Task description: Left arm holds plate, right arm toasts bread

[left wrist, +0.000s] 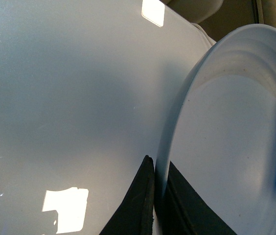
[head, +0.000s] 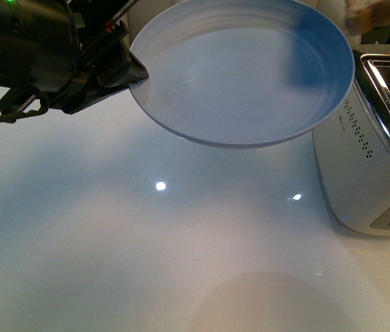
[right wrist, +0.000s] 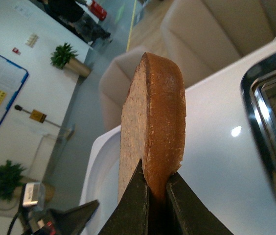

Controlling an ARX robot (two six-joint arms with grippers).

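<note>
Now, left gripper (head: 137, 75) pinches plate (head: 243, 83) rim, plate held above table (head: 112, 242) just beside toaster (head: 361, 159); right gripper (right wrist: 157, 193) clamps bread (right wrist: 152, 122) upright near toaster.

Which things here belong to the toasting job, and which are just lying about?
Part of the job: the plate, held at its rim by the left gripper; the bread, clamped in the right gripper; the toaster.

Just lying about: the beige sofa; the potted plant.
</note>
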